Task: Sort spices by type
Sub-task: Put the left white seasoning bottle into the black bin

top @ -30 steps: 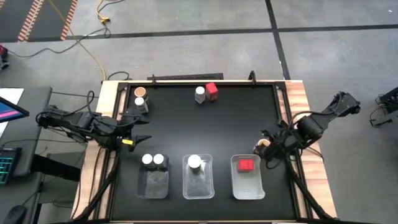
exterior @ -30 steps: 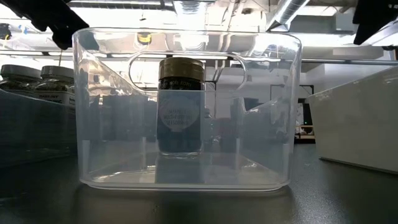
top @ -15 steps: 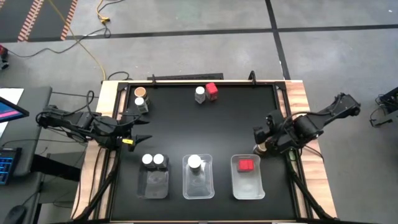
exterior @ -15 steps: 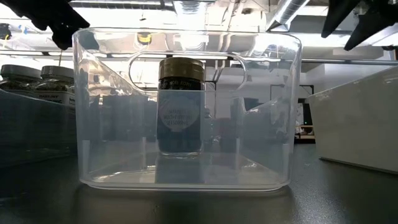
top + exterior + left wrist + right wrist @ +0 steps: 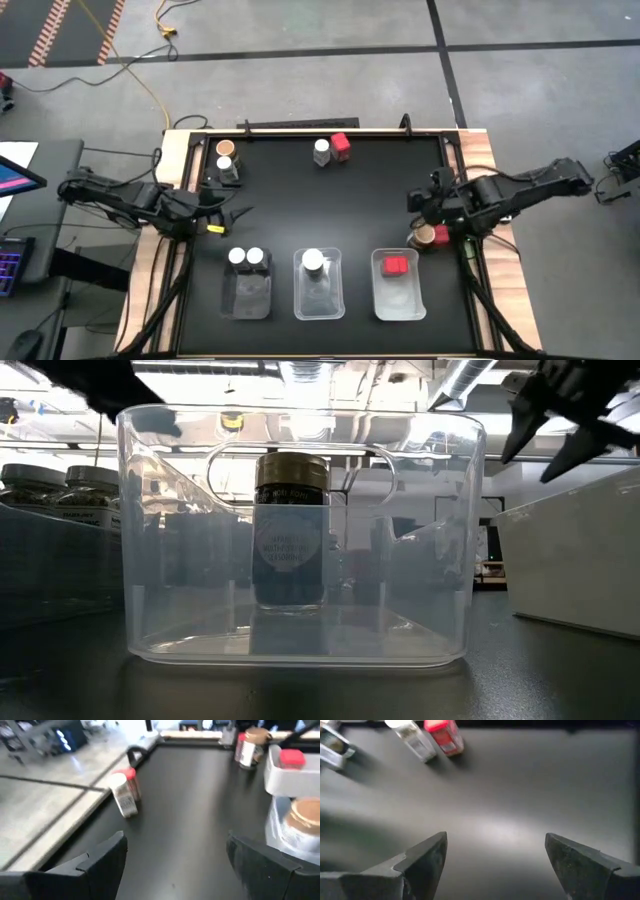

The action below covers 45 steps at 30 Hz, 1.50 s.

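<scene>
Both grippers are open and hold nothing. My right gripper (image 5: 412, 202) (image 5: 495, 862) (image 5: 560, 425) hovers near the table's right edge, just on the far side of a tan-lidded jar (image 5: 427, 236) that stands on its base on the table. My left gripper (image 5: 240, 215) (image 5: 175, 865) hovers near the left edge, beyond the left tray (image 5: 249, 295). That tray holds two white-capped jars (image 5: 246, 257). The middle tray (image 5: 318, 295) holds one jar (image 5: 313, 261) (image 5: 292, 530). The right tray (image 5: 398, 295) holds a red-capped jar (image 5: 397, 266).
A white-capped jar (image 5: 321, 150) and a red-capped jar (image 5: 341, 143) stand at the far edge's middle. A tan-lidded jar (image 5: 226, 148) and a small clear jar (image 5: 229, 168) stand at the far left corner. The black table's middle (image 5: 330, 205) is bare.
My right gripper has drawn back from the tan-lidded jar toward the far edge and turned toward the table's left; the jar now stands uncovered on the table. My left gripper has edged a little toward the table's middle.
</scene>
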### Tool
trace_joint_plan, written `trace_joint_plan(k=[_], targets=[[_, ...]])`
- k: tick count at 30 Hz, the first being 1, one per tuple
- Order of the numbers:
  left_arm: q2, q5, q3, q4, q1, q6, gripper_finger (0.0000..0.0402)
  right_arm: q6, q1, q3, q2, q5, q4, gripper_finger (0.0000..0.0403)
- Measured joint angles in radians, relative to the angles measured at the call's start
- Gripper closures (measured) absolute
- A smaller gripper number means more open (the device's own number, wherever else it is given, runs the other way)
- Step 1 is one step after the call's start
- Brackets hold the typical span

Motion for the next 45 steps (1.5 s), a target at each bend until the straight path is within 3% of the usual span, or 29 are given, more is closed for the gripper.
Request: trace_joint_plan(k=[6, 9, 14, 22, 27, 32, 36, 42, 45], targets=[[0.119, -0.032, 0.0, 0.245, 0.066, 0.003, 0.0079, -0.288, -0.185, -0.105, -0.135, -0.077, 0.211, 0.004], [0.176, -0.093, 0.0, 0.404, 0.105, -0.074, 0.0079, -0.467, -0.276, -0.114, -0.152, -0.148, 0.326, 0.004], [0.257, -0.162, 0.0, 0.561, 0.177, -0.059, 0.0079, -0.764, -0.41, -0.114, -0.151, -0.253, 0.482, 0.0039], [0.412, -0.061, 0.035, 0.644, 0.258, -0.072, 0.0079, -1.018, -0.651, -0.114, -0.151, -0.507, 0.443, 0.0039], [0.482, -0.061, 0.116, 0.645, 0.321, -0.034, 0.0079, -1.09, -0.745, -0.114, -0.151, -0.564, 0.438, 0.0039], [0.533, 0.093, 0.233, 0.549, 0.446, 0.028, 0.0079, -1.117, -0.804, -0.114, -0.151, -0.609, 0.432, 0.0039], [0.559, 0.234, 0.373, 0.34, 0.586, -0.005, 0.0079, -1.117, -0.829, -0.114, -0.146, -0.612, 0.436, 0.0039], [0.604, 0.335, 0.581, 0.031, 0.786, -0.033, 0.0079, -1.106, -0.864, -0.114, -0.131, -0.613, 0.436, 0.0039], [0.63, 0.361, 0.662, -0.143, 0.864, -0.12, 0.0079, -1.092, -0.879, -0.114, -0.116, -0.612, 0.439, 0.0039]])
